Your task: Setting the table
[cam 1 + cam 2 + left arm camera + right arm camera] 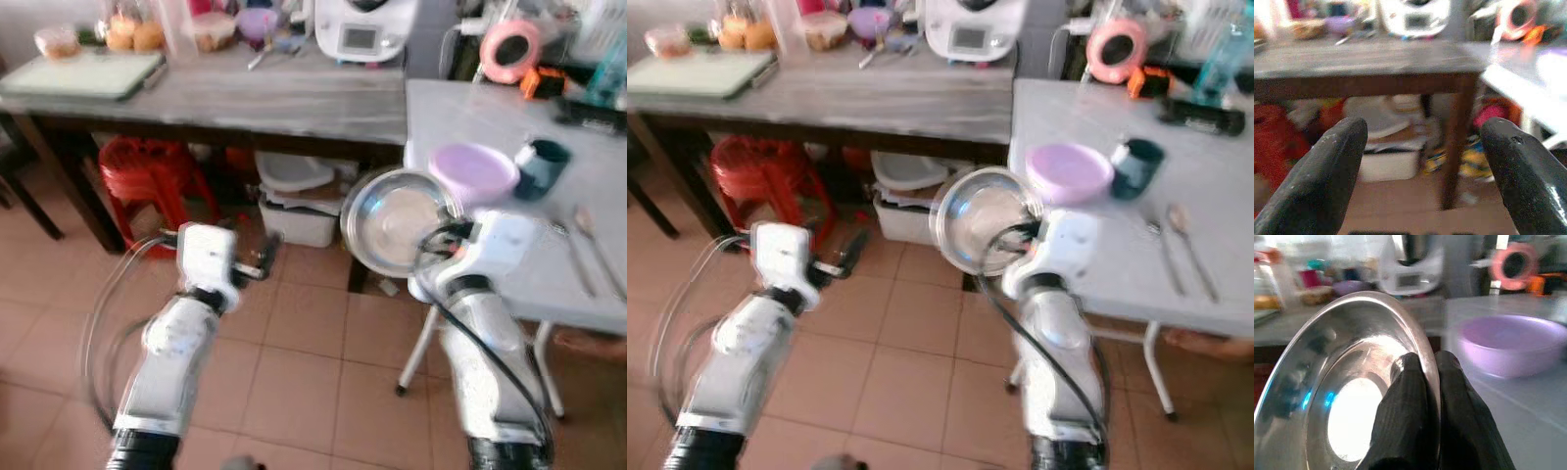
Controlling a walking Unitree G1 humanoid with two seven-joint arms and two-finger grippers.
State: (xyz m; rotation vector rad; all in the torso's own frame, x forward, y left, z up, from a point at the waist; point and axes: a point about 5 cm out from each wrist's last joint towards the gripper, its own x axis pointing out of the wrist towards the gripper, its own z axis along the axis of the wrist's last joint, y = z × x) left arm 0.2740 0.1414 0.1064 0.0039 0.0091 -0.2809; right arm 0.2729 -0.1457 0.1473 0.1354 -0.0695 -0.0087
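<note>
My right gripper is shut on the rim of a shiny steel plate, held tilted in the air just off the near left corner of the white table. In the right wrist view both black fingers pinch the steel plate at its edge. On the table stand a lilac bowl and a dark teal cup, with a spoon and another utensil to their right. My left gripper hangs open over the tiled floor, its fingers wide apart with nothing between them.
A long grey-topped bench stands at the back with a white kitchen machine, food bowls and a green board. Under it sit red stools and white bins. A pink tape roll lies on the white table's far side.
</note>
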